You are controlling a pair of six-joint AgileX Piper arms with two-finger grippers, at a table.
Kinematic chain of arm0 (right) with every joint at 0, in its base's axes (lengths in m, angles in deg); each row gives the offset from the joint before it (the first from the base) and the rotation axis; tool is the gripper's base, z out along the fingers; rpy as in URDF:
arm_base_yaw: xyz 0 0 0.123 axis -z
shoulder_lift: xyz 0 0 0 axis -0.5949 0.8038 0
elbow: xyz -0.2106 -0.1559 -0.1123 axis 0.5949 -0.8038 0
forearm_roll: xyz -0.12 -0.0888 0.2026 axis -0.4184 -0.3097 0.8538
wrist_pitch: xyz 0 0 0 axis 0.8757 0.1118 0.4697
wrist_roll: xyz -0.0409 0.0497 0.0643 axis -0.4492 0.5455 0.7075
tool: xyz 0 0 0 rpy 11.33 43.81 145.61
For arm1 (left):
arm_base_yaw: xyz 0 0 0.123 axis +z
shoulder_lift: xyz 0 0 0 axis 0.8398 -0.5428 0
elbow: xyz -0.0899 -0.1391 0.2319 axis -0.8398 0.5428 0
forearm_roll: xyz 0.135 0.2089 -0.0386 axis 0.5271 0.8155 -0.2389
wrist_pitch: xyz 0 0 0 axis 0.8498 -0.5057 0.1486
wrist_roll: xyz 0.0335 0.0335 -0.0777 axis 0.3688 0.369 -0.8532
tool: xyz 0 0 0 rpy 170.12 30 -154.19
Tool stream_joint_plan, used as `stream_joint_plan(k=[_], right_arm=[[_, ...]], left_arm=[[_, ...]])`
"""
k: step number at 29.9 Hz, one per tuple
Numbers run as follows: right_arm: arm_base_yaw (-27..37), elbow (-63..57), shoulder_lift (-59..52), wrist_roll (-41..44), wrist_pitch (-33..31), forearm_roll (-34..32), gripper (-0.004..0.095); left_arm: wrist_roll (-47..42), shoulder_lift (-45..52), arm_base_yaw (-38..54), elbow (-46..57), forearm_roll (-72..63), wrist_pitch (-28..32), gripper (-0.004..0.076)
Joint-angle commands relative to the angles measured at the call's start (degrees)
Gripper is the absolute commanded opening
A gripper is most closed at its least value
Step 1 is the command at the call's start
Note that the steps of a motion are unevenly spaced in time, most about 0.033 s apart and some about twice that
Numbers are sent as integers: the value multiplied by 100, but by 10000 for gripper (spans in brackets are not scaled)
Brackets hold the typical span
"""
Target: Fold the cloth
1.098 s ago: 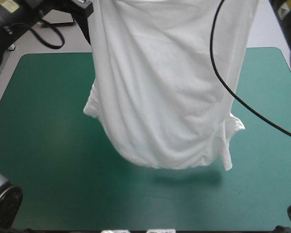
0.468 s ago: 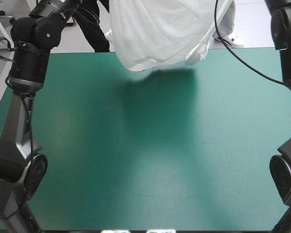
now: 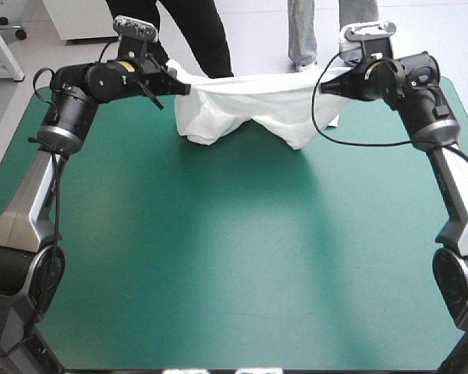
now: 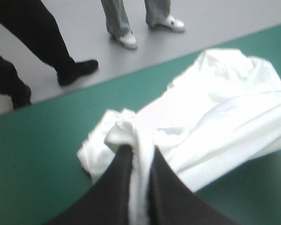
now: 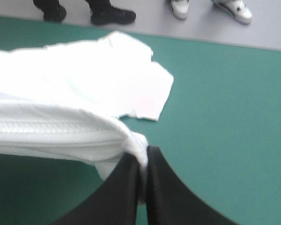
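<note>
The white T-shirt (image 3: pixel 249 109) hangs stretched between both grippers near the table's far edge, its lower part bunched on the teal-green cover. My left gripper (image 3: pixel 179 86) holds one end, shut on a pinched fold of the T-shirt (image 4: pixel 187 131), which spreads ahead of the gripper (image 4: pixel 138 154). My right gripper (image 3: pixel 327 84) holds the other end. In the right wrist view the T-shirt (image 5: pixel 75 93) runs from my gripper (image 5: pixel 144 157) as a taut hem, with a sleeve lying flat on the cover beyond.
The teal-green cover (image 3: pixel 242 265) stretches bare from the shirt to the near edge. The far edge of the table (image 5: pixel 215 42) lies just beyond the shirt.
Both arms have come down from high up and swung toward the far edge. The shirt, earlier hanging in the air, now touches the cover at the far side.
</note>
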Motion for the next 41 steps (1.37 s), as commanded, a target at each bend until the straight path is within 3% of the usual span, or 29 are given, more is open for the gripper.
stream_joint_plan(k=[1,9,20,41], right_arm=[[51,-630,-688,-223,22,23,-13],[51,-2359,-1435,-858,-357,895,-13],[51,-4464,-2443,-938,-767,966,-13],[51,-6751,-3976,-761,-1105,1268,-13]], left_arm=[[238,605,-12,775,-401,212,-9],[273,1337,-115,2788,-594,-129,-9],[110,2729,-919,5411,-346,-201,-9],[-679,3548,-1374,6897,-97,-727,-9]])
